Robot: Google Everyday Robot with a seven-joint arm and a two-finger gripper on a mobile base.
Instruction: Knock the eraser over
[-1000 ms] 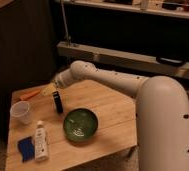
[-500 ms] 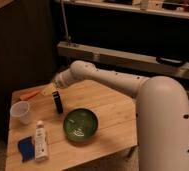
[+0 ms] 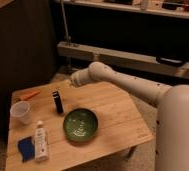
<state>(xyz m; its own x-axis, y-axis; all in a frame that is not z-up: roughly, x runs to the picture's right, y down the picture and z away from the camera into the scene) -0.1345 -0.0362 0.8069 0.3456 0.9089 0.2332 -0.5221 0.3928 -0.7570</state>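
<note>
The eraser (image 3: 57,101), a slim black block with a lighter band at its top, stands upright on the wooden table (image 3: 113,107), left of centre. My gripper (image 3: 69,82) is at the end of the white arm, above and just behind-right of the eraser, apart from it. It shows only as a pale tip against the dark background.
A green bowl (image 3: 80,123) sits right in front of the eraser. A clear cup (image 3: 21,112) stands to its left and an orange marker (image 3: 29,94) lies behind-left. A white bottle (image 3: 39,141) and a blue flat piece (image 3: 26,148) lie at the front left.
The arm's end has shifted a little to the right, away from directly above the eraser. The eraser still stands in the same place.
</note>
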